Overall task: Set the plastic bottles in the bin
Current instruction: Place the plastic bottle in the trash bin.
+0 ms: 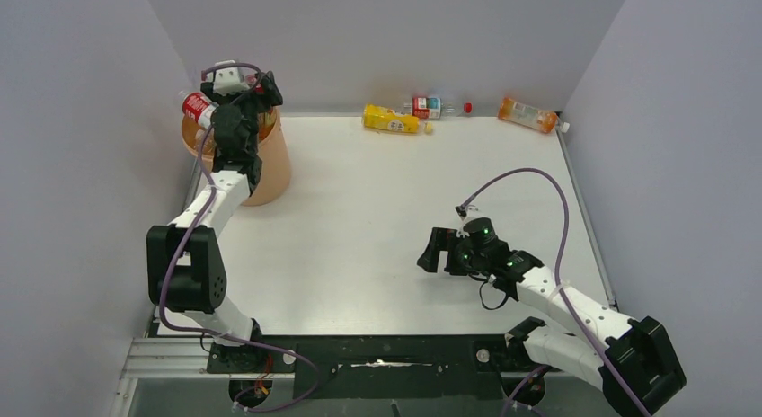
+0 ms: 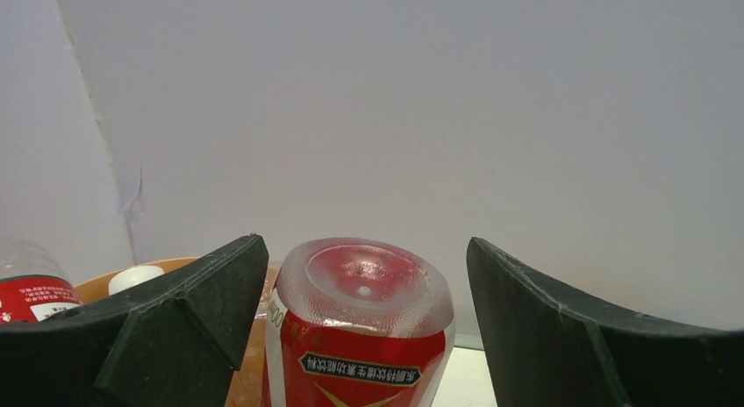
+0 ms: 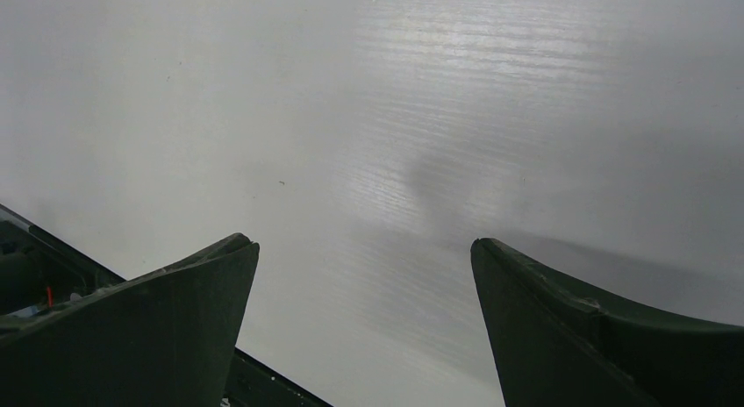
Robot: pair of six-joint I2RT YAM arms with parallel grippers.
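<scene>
My left gripper [image 1: 247, 83] hangs over the peach-orange bin [image 1: 270, 165] at the back left. Its jaws [image 2: 367, 258] stand open around a red-labelled plastic bottle [image 2: 364, 337] that points base-up. There is a clear gap between the bottle and the right finger, and the bottle sits close to the left finger [image 2: 189, 310]. Another red-labelled bottle [image 1: 196, 107] sticks out over the bin's left rim [image 2: 96, 284]. Three more bottles lie along the back wall: a yellow one [image 1: 391, 119], a clear one [image 1: 431, 106] and an orange one [image 1: 528, 115]. My right gripper [image 1: 433, 251] is open and holds nothing.
Grey walls close in the table on the left, back and right. The right wrist view shows only bare white tabletop [image 3: 368, 117] between the fingers. A white bottle cap [image 2: 133, 277] shows inside the bin.
</scene>
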